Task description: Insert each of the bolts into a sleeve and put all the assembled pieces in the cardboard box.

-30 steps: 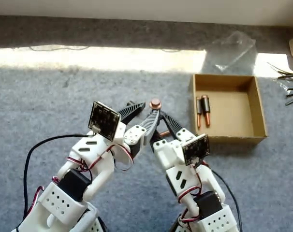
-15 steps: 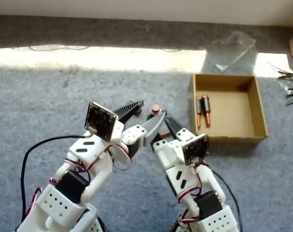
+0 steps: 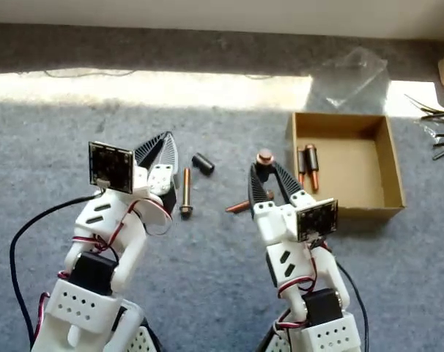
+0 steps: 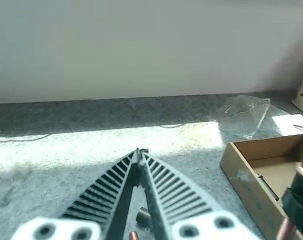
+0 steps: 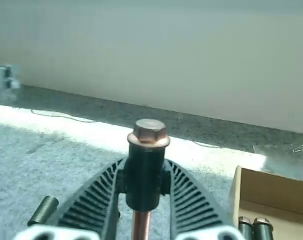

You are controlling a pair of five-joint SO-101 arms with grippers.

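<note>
My right gripper (image 5: pixel 144 169) is clamped on a short black cylindrical sleeve (image 5: pixel 142 186) with a copper-coloured hex-headed bolt (image 5: pixel 149 132) through it. The piece stands upright, head on top. From the high view the right gripper sits above the grey carpet (image 3: pixel 53 147), just beside the left wall of the open brown cardboard box (image 3: pixel 341 125) but outside it.

Two finished bolt-and-sleeve pieces (image 3: pixel 307 169) lie side by side on the box floor, close to that wall.

My left gripper (image 4: pixel 140 155) has its ribbed fingers pressed together with nothing between them. It hangs over the carpet, well apart from the box.

A loose copper bolt (image 3: pixel 186 191) lies flat just beside the left gripper, and a loose black sleeve (image 3: pixel 202 163) lies near its far end, not touching it. A second loose bolt (image 3: pixel 240 206) lies by the right gripper's base, partly hidden under its left finger.

A crumpled clear plastic bag (image 3: pixel 350 73) lies beyond the box.
</note>
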